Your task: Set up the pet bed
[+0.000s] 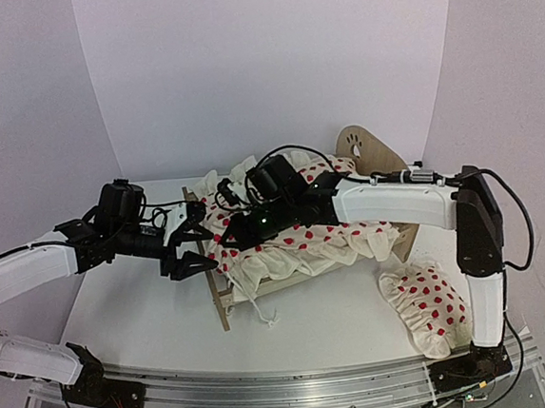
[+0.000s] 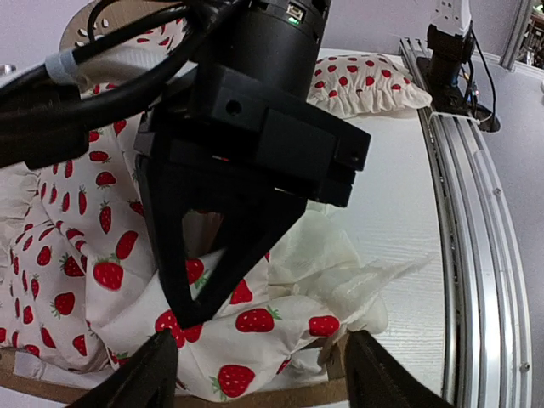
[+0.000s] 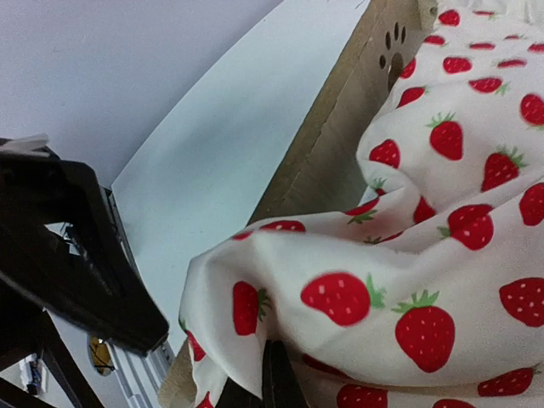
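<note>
The pet bed (image 1: 220, 299) stands mid-table, its paw-print headboard (image 1: 361, 148) at the back right. The strawberry blanket (image 1: 305, 244) lies heaped over it and hides the mattress. My right gripper (image 1: 227, 234) reaches across the bed to the footboard end and is shut on a fold of the blanket (image 3: 357, 280), with one finger (image 3: 276, 378) under the cloth. In the left wrist view its closed fingertips (image 2: 191, 310) press into the blanket (image 2: 255, 340). My left gripper (image 1: 202, 239) is open just outside the footboard (image 2: 289, 396), its fingers (image 2: 153, 374) on either side of the blanket corner.
The matching pillow (image 1: 425, 305) lies on the table at the front right and also shows in the left wrist view (image 2: 365, 81). A plywood board with a paw cutout (image 3: 340, 153) runs beside the blanket. The metal rail (image 1: 269, 381) runs along the near edge.
</note>
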Tool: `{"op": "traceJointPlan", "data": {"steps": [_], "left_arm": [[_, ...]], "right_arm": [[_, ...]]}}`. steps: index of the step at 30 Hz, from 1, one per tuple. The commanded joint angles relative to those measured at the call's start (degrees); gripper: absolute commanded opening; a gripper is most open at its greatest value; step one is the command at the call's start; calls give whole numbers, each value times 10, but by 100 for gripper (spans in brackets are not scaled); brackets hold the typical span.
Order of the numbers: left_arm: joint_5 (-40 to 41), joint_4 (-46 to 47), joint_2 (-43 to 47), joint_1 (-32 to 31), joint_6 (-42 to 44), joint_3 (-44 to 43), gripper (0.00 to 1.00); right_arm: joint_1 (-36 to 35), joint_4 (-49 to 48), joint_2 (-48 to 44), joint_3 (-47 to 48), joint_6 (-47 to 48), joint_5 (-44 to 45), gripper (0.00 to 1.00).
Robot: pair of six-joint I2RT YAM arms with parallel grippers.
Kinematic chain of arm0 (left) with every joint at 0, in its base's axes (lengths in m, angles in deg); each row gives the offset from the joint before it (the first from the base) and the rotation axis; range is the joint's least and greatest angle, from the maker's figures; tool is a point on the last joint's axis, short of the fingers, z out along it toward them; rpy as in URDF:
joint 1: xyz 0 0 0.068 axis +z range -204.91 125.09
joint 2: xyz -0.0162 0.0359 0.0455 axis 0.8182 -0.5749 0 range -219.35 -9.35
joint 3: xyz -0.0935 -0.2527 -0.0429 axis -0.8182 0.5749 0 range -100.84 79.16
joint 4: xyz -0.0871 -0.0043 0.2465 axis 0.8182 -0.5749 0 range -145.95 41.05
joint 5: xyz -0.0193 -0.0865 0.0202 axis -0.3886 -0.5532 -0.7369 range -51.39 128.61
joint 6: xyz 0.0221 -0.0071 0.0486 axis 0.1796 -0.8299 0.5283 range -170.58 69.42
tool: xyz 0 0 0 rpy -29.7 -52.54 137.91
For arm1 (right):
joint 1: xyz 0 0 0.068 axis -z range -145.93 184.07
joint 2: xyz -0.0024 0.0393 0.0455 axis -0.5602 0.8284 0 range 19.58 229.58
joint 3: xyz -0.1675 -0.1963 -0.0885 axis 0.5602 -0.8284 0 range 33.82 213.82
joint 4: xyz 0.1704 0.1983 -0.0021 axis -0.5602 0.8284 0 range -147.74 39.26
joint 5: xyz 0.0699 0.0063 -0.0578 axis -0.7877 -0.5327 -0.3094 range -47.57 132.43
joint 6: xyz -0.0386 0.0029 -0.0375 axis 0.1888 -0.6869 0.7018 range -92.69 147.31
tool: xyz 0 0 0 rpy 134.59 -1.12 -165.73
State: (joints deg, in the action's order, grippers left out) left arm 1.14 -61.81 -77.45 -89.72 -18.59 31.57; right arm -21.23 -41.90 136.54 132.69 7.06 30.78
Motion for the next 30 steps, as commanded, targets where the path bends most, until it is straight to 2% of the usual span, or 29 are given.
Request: {"op": "traceJointPlan", "data": {"steps": [1, 4, 6, 10, 13, 15, 18, 25, 27, 30], "left_arm": [[-16, -76, 25, 13, 84, -28, 61], [-20, -114, 2, 6, 100, -56, 55], [11, -153, -25, -17, 101, -82, 53], [133, -200, -67, -129, 72, -136, 55], [137, -239, -100, -155, 40, -169, 58], [142, -264, -122, -163, 39, -177, 60], [177, -260, -147, -179, 41, -175, 67], [233, -248, -206, -182, 77, -157, 73], [248, -245, -234, -182, 66, -164, 71], [270, -254, -270, -182, 48, -191, 59]], "right_arm": [[-4, -54, 37, 46, -70, -30, 0], [-5, -52, 41, 26, -72, 5, 2], [-3, -50, 24, -2, -70, 32, 20], [-2, -23, -43, -19, -26, 71, 59], [3, 12, -107, -29, 8, 113, 86], [10, 31, -146, -48, 16, 144, 95], [20, 51, -208, -96, 19, 182, 98], [30, 67, -279, -194, 0, 206, 97], [29, 67, -284, -211, -9, 203, 96], [30, 67, -287, -227, -16, 180, 93]]}}
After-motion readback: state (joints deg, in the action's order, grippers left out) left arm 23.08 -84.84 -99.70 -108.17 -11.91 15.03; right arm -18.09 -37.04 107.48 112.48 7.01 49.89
